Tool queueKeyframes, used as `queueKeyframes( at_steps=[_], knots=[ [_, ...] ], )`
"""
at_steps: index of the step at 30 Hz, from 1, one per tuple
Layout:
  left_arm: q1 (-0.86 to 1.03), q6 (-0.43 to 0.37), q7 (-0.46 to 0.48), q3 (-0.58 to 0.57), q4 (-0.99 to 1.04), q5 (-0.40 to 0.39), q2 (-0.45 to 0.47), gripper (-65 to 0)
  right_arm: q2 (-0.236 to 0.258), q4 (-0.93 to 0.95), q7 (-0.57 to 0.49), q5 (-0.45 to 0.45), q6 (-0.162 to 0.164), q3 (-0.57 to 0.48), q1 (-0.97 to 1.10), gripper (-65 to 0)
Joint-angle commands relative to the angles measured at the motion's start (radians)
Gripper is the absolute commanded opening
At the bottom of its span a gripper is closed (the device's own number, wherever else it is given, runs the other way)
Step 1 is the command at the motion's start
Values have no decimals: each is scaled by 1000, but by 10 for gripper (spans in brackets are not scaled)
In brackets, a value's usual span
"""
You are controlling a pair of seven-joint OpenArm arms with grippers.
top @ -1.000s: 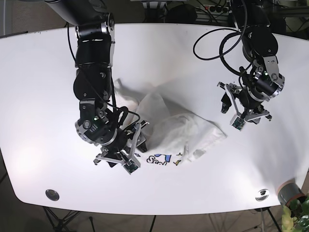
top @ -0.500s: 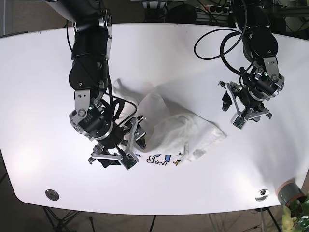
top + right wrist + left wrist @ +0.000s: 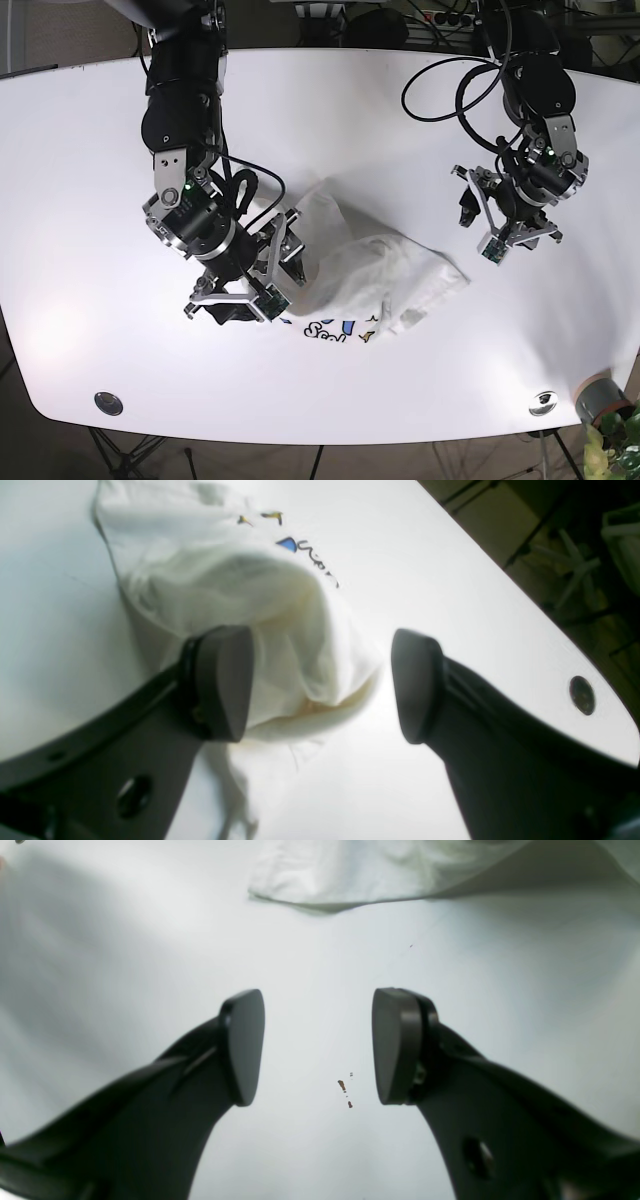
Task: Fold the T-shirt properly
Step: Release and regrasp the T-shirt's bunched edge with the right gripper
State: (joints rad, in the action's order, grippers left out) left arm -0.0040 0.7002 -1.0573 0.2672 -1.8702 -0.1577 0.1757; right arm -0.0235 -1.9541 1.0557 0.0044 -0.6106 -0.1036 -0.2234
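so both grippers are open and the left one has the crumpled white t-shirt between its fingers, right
Not quite. Both are open, but the left gripper is over bare white table; the right wrist view shows the crumpled white T-shirt below the right gripper fingers.

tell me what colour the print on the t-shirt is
Mostly blue, with yellow bits and dark lettering, on the white T-shirt; clearest in the right wrist view.

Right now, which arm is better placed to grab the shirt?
Right. The right gripper is open with the T-shirt bunched below its fingers. The left gripper is open over bare table, clear of the cloth's edge.
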Motion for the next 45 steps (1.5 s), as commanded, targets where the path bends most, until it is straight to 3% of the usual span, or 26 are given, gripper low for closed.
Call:
queueKeyframes(
  at_steps=[1,8,14,20,22,25,26,31,36,45],
  knots=[
    [-15,-2,15,4,-15,-9,11,-340,-3,19,-56,7,2,0,-24,-241],
    [-12,-2,15,4,-15,-9,11,-340,21,140,-140,7,7,0,-51,-257],
    [-3,-2,15,4,-16,-9,11,-340,23,193,-150,7,7,69,-84,-450],
    [-1,-2,15,4,-16,-9,14,-342,32,250,-151,10,-1,121,-121,-444],
    [-1,-2,15,4,-16,-9,15,-342,46,262,-151,16,-1,123,-140,-493],
    [-1,-2,15,4,-18,-9,15,-342,49,264,-151,16,-1,123,-146,-631],
    [-1,-2,15,4,-18,-9,15,-342,49,259,-150,13,1,123,-149,-642],
    [-4,-2,15,2,-19,-9,12,-342,49,209,-139,9,5,123,-182,-634],
    [-8,-2,15,-3,-21,-12,9,-340,46,154,-50,13,7,121,-275,-634],
    [-12,-2,16,-79,-24,-9,-32,-339,44,192,45,18,-2,118,-586,-631]
  ],
)
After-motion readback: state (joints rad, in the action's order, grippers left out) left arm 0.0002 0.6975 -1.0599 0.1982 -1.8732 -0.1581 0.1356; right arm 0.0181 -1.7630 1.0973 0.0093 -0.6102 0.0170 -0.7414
